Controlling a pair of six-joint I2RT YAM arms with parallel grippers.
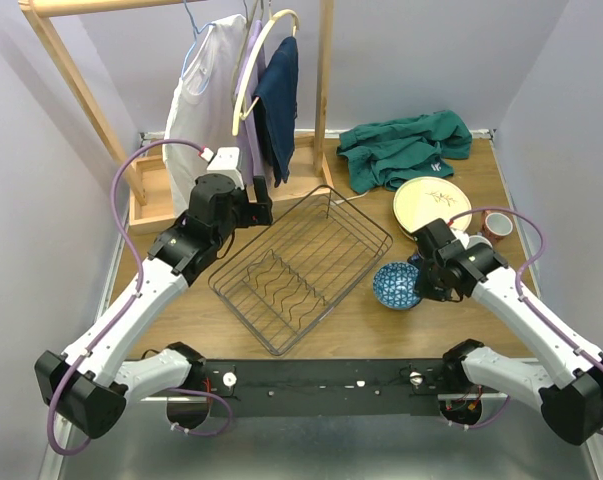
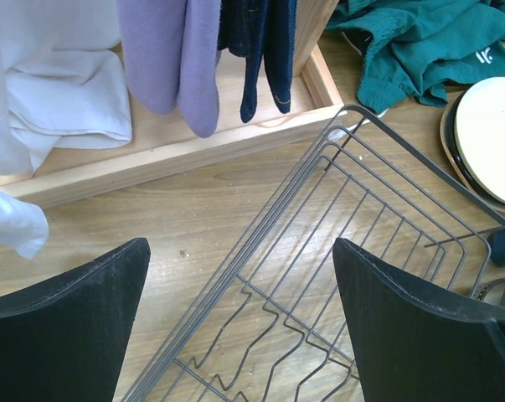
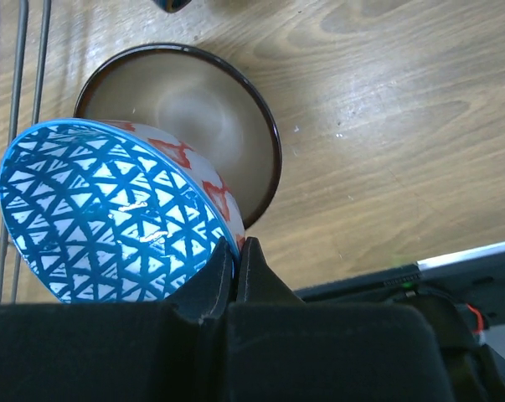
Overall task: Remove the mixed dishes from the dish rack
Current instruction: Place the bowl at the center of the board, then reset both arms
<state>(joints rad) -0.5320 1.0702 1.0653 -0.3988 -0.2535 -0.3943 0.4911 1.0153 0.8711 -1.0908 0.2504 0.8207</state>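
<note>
The black wire dish rack (image 1: 301,268) stands mid-table with nothing in it. My right gripper (image 3: 237,251) is shut on the rim of the blue-and-white patterned bowl (image 3: 110,218), holding it tilted over a dark brown bowl (image 3: 210,109) on the table, right of the rack. In the top view the bowl (image 1: 396,285) sits just left of that gripper (image 1: 426,280). Cream plates (image 1: 431,205) and a red cup (image 1: 498,226) stand behind it. My left gripper (image 2: 241,244) is open and empty above the rack's far left rim (image 2: 336,159).
A wooden clothes rack (image 1: 81,90) with hanging garments (image 1: 241,90) stands at the back left, its base tray (image 2: 177,142) just beyond the dish rack. A green cloth (image 1: 406,145) lies at the back right. Rack wires (image 3: 18,67) run close to the bowl's left.
</note>
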